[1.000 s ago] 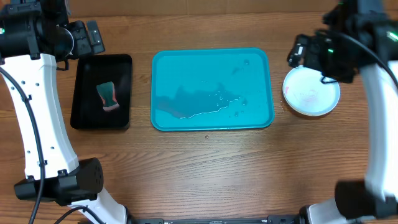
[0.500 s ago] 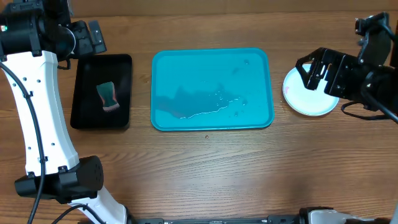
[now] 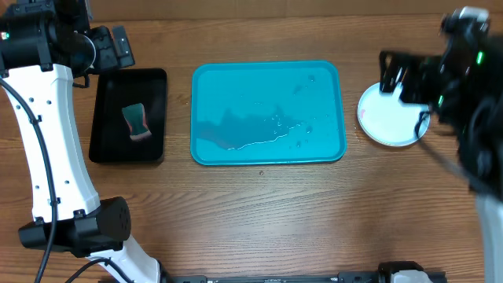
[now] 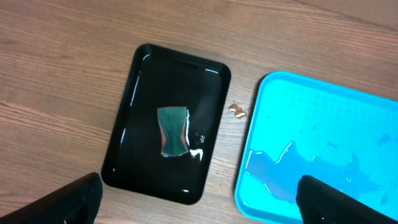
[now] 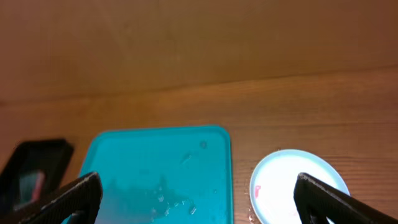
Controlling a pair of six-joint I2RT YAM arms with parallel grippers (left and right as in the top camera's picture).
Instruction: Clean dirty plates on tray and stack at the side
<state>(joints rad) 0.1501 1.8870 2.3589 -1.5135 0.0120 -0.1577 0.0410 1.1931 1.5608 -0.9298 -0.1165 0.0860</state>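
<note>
The turquoise tray (image 3: 267, 114) lies in the middle of the table, wet, with water pooled on it and no plate on it. It also shows in the left wrist view (image 4: 323, 155) and the right wrist view (image 5: 155, 174). A round pale plate with a light-blue rim (image 3: 389, 118) lies on the table right of the tray. It has a small red smear (image 5: 257, 190). I cannot tell whether other plates lie under it. My right gripper (image 3: 393, 75) hangs high over the plate's far edge, open and empty (image 5: 199, 208). My left gripper (image 3: 118, 47) is open and empty (image 4: 199, 211).
A black tray (image 3: 128, 115) lies left of the turquoise tray with a green and red sponge (image 3: 137, 122) in it; both show in the left wrist view (image 4: 168, 124). A small brown crumb (image 4: 236, 111) lies between the trays.
My right arm has risen higher above the plate and tilted, its gripper open. The plate stays in place. The left arm has not moved.
</note>
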